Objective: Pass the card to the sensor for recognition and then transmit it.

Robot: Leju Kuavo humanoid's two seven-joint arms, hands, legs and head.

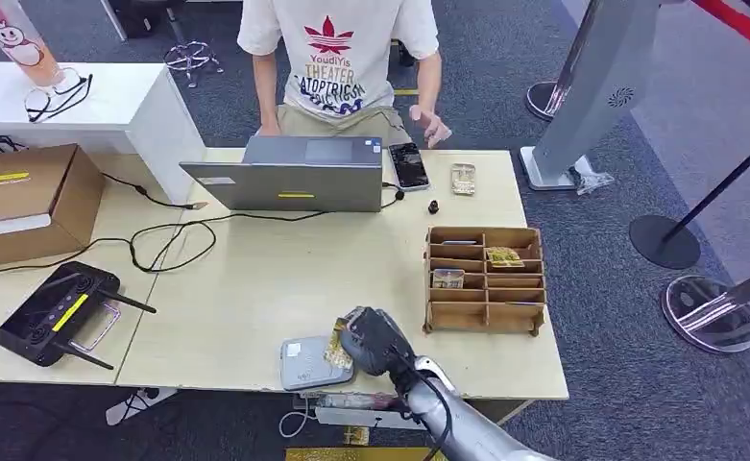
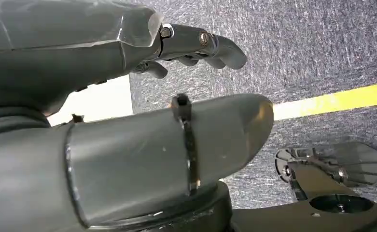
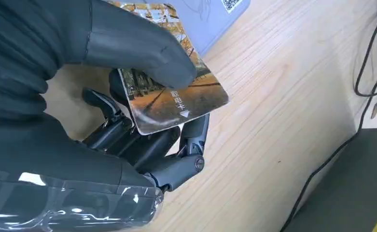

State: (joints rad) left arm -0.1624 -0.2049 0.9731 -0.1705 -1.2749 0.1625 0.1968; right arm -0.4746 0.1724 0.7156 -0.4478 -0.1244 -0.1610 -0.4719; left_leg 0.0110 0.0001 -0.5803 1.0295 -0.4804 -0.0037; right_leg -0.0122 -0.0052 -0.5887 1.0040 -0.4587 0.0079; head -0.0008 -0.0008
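From the head view the right robot hand (image 1: 371, 341) sits at the table's (image 1: 255, 279) near edge, holding the card (image 1: 335, 348) over the flat, rounded grey sensor (image 1: 308, 363), with a slotted wooden organiser (image 1: 486, 279) just to its right and a person's hand (image 1: 430, 125) raised beyond the laptop (image 1: 289, 173). The right wrist view adds what the head view cannot resolve: the thick grey thumb (image 3: 143, 53) presses a glossy, round-cornered card (image 3: 176, 99) printed with an autumn scene against the darker fingers (image 3: 176, 166) beneath, above pale wood grain. The left wrist view shows the left robot hand (image 2: 176, 96) above speckled grey carpet (image 2: 312, 43) crossed by a yellow line (image 2: 336, 99), its fingers (image 2: 201, 46) loosely curled and apart, gripping nothing.
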